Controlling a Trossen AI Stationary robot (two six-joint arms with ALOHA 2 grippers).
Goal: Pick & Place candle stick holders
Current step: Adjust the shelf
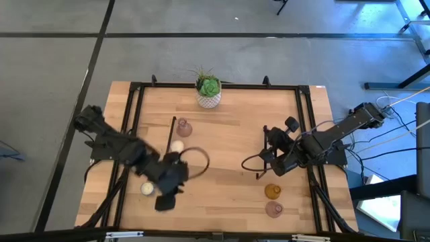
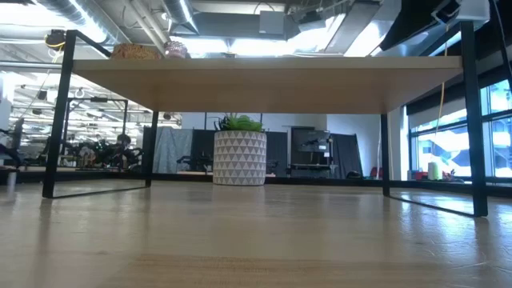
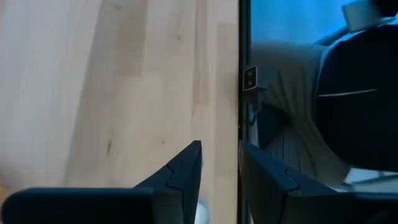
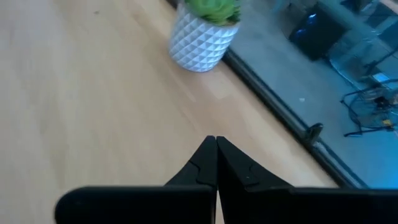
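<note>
Five candle stick holders stand on their bases, three on the wooden table and two on a raised wooden shelf. A dusty-pink one (image 1: 183,127) and a cream one (image 1: 177,146) are left of the middle. Another cream one (image 1: 146,189) is near the front left. An amber one (image 1: 271,191) and a pink one (image 1: 273,209) stand at the front right. My left gripper (image 1: 164,202) (image 3: 221,149) hangs open over the table's near edge, just right of the front cream holder, and I see nothing between its fingertips. My right gripper (image 1: 265,161) (image 4: 216,140) is shut above the table's right half, holding nothing.
A white patterned pot with a green plant (image 1: 209,93) (image 4: 203,38) (image 2: 239,158) stands at the middle of the far edge. A black metal frame (image 1: 134,121) (image 3: 244,74) runs around the tabletop. Bare wood lies in the raised shelf's middle.
</note>
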